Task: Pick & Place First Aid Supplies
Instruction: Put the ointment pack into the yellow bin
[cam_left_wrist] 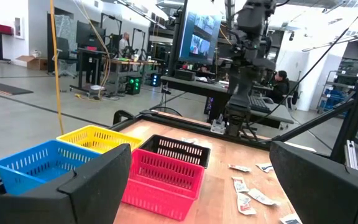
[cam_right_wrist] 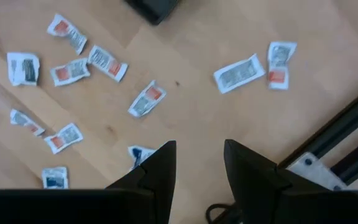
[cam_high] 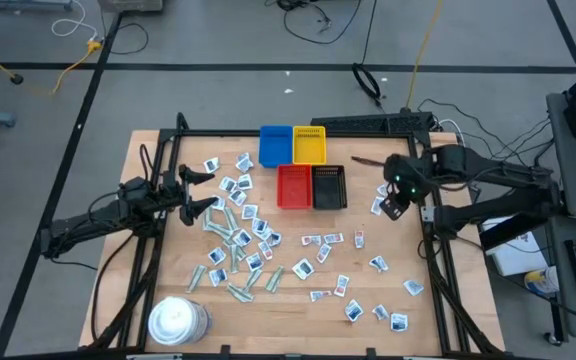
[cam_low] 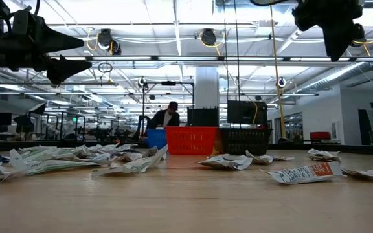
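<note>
The first aid supplies are many small flat wrapped packets strewn over the wooden table: a dense cluster (cam_high: 236,236) left of centre and a looser scatter (cam_high: 360,290) toward the right and near edge. My left gripper (cam_high: 206,191) hovers open above the far edge of the left cluster, fingers level and pointing toward the trays (cam_left_wrist: 199,154). My right gripper (cam_high: 394,208) hangs high over the table's right side, right of the black tray, pointing down, open with a narrow gap (cam_right_wrist: 199,154). Packets (cam_right_wrist: 146,99) lie on the wood below it, none between its fingers.
Four small trays stand in a block at the far middle: blue (cam_high: 275,146), yellow (cam_high: 309,145), red (cam_high: 294,186), black (cam_high: 329,187). A round white tub (cam_high: 176,322) sits at the near left corner. A black frame rail (cam_right_wrist: 347,124) runs along the right edge. A person (cam_low: 168,115) sits far behind.
</note>
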Available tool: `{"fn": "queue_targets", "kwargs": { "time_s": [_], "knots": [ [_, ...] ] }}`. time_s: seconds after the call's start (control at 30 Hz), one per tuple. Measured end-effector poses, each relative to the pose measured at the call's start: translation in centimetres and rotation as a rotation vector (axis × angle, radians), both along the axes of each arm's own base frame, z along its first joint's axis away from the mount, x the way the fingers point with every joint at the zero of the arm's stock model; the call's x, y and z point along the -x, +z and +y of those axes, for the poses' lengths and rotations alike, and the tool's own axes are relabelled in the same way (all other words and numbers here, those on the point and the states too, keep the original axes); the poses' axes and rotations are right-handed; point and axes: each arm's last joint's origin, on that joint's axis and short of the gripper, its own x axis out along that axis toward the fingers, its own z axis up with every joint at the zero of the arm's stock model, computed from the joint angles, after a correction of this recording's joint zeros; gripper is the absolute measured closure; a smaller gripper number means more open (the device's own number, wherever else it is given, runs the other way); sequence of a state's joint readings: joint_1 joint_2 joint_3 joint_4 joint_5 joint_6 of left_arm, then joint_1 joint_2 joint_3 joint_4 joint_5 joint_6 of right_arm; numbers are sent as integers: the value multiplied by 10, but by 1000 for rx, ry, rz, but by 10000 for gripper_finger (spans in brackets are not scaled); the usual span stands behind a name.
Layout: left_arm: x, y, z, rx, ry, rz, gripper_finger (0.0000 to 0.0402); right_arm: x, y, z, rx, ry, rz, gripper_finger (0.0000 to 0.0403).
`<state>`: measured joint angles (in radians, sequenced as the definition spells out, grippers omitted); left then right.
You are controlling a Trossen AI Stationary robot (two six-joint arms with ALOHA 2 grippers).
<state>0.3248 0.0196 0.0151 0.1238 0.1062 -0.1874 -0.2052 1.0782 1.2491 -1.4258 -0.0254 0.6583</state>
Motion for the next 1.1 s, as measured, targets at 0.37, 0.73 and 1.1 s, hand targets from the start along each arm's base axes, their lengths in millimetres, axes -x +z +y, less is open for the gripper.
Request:
{"fn": "queue_targets", "kwargs": {
  "time_s": [0.37, 0.73, 1.1],
  "knots": [
    [0, 0, 0, 0, 1, 0, 11, 9, -6, -50, 43, -61, 51, 273],
    [0, 0, 0, 0, 0, 0, 11, 12, -24, -98, 7, -123, 146, 273],
    [0, 0, 0, 0, 1, 0, 11, 3, -64, -111, 12, -194, 122, 273]
  ]
}}
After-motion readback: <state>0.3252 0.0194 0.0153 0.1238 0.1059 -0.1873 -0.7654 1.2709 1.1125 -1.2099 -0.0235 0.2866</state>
